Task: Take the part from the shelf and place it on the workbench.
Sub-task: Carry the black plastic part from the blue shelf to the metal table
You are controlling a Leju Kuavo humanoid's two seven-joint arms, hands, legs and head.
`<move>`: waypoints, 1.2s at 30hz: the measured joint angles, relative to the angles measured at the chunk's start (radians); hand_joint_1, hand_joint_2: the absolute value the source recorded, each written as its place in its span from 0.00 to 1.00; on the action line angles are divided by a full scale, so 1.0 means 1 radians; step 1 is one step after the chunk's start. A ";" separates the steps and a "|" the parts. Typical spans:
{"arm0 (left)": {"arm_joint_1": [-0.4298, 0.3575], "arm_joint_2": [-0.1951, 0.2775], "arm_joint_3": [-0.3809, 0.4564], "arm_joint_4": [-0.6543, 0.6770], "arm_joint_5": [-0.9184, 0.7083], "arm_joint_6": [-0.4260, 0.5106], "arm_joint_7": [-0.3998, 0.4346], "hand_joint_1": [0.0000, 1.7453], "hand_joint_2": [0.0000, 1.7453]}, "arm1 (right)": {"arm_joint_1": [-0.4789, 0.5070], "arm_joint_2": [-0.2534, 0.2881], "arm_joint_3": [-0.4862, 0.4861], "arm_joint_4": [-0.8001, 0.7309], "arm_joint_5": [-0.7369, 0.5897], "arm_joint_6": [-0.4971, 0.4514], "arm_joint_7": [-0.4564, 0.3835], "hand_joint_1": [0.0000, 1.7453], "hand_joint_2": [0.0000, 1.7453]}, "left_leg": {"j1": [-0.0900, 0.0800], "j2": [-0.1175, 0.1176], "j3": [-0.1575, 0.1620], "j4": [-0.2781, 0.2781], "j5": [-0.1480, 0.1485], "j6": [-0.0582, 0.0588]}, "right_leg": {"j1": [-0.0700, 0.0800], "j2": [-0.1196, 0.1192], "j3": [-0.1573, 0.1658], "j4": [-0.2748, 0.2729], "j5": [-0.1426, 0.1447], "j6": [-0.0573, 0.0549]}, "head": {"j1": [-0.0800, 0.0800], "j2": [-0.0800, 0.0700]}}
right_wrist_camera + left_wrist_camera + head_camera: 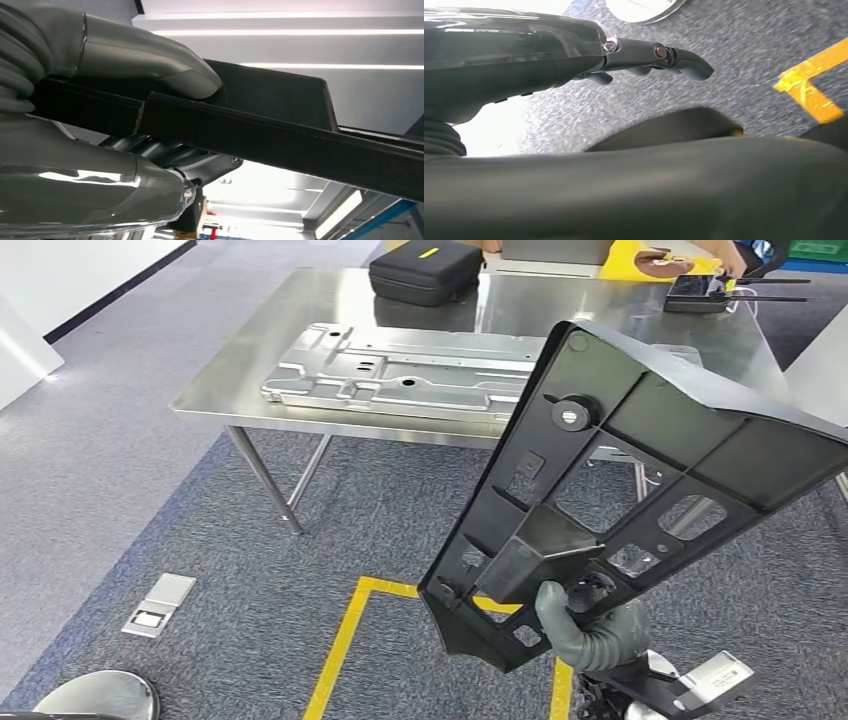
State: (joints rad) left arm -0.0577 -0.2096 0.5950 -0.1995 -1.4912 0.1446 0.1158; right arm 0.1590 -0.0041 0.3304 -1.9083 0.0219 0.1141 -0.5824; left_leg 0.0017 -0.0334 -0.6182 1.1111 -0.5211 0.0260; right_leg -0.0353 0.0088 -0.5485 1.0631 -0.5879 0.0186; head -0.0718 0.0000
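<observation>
One black part (640, 480) gripped by right hand (590, 625), left hand (659, 57) seemingly empty, fingers loosely extended, one steel workbench (250, 360)

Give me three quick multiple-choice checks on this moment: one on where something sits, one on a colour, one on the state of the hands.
1. Where does the silver stamped metal panel lie?
A. On the steel workbench
B. On the carpet
C. In the left hand

2. What colour is the floor tape in front of the workbench?
A. Red
B. Yellow
C. White

3. What is the right hand doing?
A. Hanging with nothing in it
B. Pressing on the workbench
C. Holding the black plastic part up, off the workbench

Answers:
1 A: the head view shows the panel flat on the workbench top, near its front edge.
2 B: yellow lines show on the grey carpet.
3 C: the right hand grips the part's lower end, and the right wrist view shows the thumb pressed on it; the left hand holds nothing.
</observation>
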 joint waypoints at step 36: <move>0.000 -0.005 0.001 0.000 -0.002 -0.003 0.006 0.00 1.00 | -0.002 0.008 -0.001 0.001 -0.016 0.016 0.007 1.00 1.00 | 0.011 0.004 0.063 -0.081 -0.024 -0.006 | 0.000 0.037 -0.037 -0.001 0.025 0.032 | 0.001 0.000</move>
State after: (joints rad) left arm -0.0577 -0.2143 0.5959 -0.1995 -1.4931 0.1414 0.1222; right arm 0.1573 0.0034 0.3294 -1.9073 0.0055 0.1300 -0.5756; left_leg 0.0122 -0.0292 -0.5556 1.0302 -0.5454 0.0196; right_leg -0.0351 0.0456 -0.5854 1.0624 -0.5629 0.0506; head -0.0710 0.0000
